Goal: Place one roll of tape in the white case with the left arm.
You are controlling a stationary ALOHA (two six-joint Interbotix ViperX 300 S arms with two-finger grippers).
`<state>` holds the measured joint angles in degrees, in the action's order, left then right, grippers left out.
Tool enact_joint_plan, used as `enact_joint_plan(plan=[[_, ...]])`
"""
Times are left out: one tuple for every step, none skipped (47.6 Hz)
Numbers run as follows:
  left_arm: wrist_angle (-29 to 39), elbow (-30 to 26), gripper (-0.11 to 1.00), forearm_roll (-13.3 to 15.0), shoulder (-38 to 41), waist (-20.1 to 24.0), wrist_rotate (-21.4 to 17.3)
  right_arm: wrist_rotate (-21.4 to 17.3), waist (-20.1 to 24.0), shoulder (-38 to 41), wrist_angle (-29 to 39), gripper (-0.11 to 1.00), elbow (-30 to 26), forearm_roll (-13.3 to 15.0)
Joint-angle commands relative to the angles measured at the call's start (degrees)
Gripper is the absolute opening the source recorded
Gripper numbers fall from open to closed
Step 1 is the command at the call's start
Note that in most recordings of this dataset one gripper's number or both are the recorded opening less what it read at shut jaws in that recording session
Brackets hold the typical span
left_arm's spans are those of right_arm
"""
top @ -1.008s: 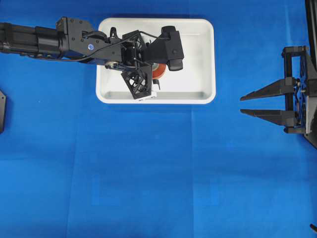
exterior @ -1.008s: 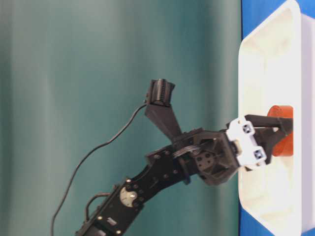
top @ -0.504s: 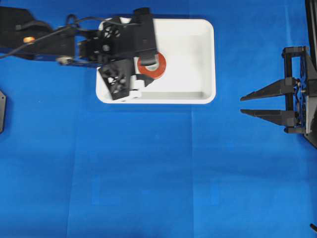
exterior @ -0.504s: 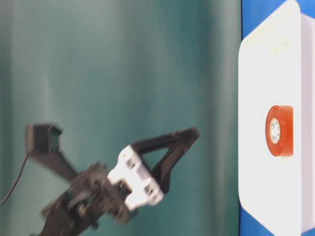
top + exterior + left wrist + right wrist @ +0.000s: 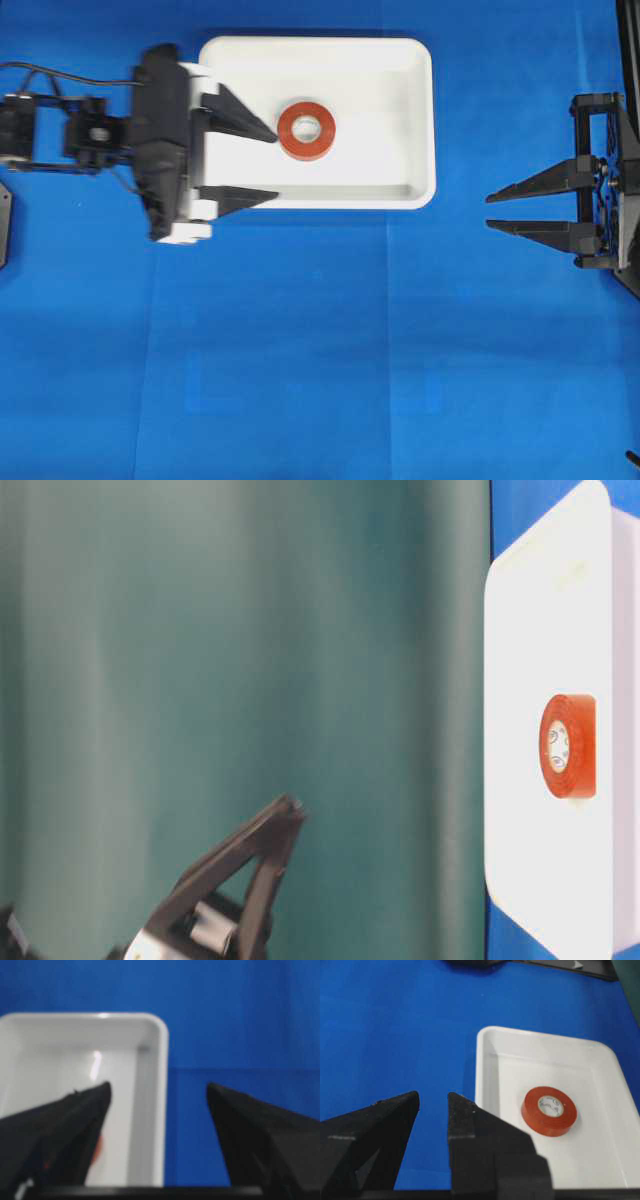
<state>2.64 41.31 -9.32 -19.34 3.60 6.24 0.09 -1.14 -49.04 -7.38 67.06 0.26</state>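
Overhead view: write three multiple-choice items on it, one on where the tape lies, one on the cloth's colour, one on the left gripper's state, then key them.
1. Where does the small orange-red ring of tape lie?
A. inside the shallow white rectangular plastic case
B. on the blue cloth
C. between the right gripper's prongs

2. What colour is the cloth?
A. green
B. blue
C. grey

3. How is the black two-pronged left gripper?
A. shut on the tape
B. shut, empty
C. open, empty

Key: 1 A, the ring rests on the case's floor; 2 B, blue surrounds the case; 3 C, its prongs stand apart, clear of the tape.
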Motion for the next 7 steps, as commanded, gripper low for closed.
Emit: enact_joint_plan(plan=[[-3.4,2.4,0.72,0.8,-4.0,-0.3,0.1,-0.1,0.0,0.2,-0.2,-0.11,-0.8,0.0],[-3.8,3.0,0.72,1.0,-4.7,-0.3,0.1,-0.1,-0.1,0.2,-0.3,-0.11,-0.8,0.0],[-4.3,3.6,0.72,1.1,-5.4,-0.3,0.1,-0.1,0.0,0.2,-0.3,-0.11,-0.8,0.0],[-4.7,4.2,0.72,1.1,-6.1,-0.3,0.1,-0.1,0.0,0.2,-0.3,-0.11,-0.8,0.0],[-5.1,4.8,0.72,1.1,-6.7,-0.3,0.1,-0.1,0.0,0.2,-0.3,-0.11,-0.8,0.0],[-5.4,5.4,0.72,1.1,-7.5,-0.4,0.1,-0.1,0.0,0.2,-0.4,-0.11,-0.8,0.0],[-5.7,6.0,0.72,1.1,-8.2,-0.3,0.1,-0.1,0.0,0.2,-0.4,-0.11,-0.8,0.0]])
